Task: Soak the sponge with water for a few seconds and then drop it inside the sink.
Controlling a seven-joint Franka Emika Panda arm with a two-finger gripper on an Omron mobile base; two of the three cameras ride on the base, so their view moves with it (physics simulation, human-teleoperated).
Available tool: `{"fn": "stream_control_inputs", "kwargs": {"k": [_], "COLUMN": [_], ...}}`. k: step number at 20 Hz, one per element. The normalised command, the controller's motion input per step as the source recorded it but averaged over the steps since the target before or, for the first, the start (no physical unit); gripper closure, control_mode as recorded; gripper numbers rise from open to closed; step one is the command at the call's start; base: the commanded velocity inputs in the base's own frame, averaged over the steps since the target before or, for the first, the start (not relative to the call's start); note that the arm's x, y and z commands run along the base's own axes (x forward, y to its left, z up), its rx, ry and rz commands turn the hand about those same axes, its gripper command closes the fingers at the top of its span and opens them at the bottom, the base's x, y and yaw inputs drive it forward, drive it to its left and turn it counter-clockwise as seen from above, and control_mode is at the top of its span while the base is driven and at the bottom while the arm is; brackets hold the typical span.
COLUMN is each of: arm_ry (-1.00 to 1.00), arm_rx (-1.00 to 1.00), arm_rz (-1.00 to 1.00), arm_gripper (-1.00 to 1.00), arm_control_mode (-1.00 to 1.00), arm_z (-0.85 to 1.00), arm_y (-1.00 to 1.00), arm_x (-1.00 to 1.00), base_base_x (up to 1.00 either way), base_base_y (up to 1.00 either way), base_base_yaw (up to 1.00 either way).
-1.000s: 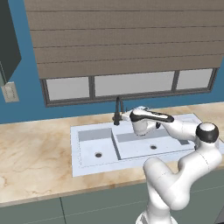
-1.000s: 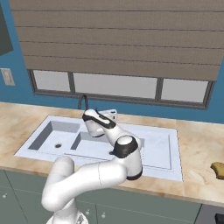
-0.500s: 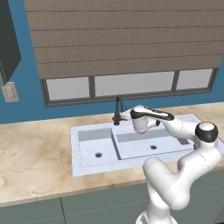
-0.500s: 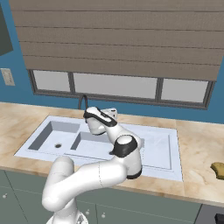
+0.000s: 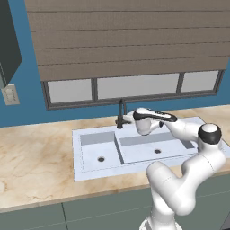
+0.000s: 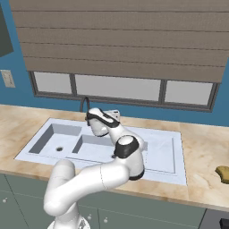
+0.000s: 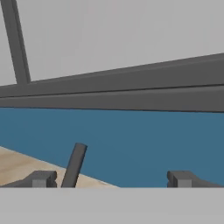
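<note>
We face a marble counter [image 5: 31, 157] under a blue wall and shuttered window [image 5: 134, 85]. At the counter's right front edge lies the sponge [image 6: 222, 173], well apart from the sink [image 6: 161, 152]. Farther back, our gripper [image 7: 109, 179] hovers with fingertips spread wide, seemingly just beside the faucet [image 5: 120, 112] at the sink's back edge.

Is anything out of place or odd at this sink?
The sponge lies far off on the counter, to the right of the sink, while the gripper is up at the faucet with its jaws apart and empty. No water runs from the spout. Nothing looks spilled or damaged.
</note>
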Motion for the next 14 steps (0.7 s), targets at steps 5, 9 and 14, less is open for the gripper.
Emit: {"fn": "stream_control_inputs", "kwargs": {"k": [5,9,14], "arm_ry": [0.00,0.00,0.00], "arm_rx": [0.00,0.00,0.00], "arm_rz": [-0.19,-0.20,-0.16], "arm_gripper": [-1.00,-1.00,-1.00], "arm_control_mode": [-1.00,-1.00,-1.00], "arm_z": [-0.31,-0.33,-0.40], "arm_y": [-0.01,-0.08,-0.13], "arm_x": [0.25,0.20,0.15], "base_base_x": [0.00,0.00,0.00], "base_base_y": [0.00,0.00,0.00], "base_base_yaw": [0.00,0.00,0.00]}}
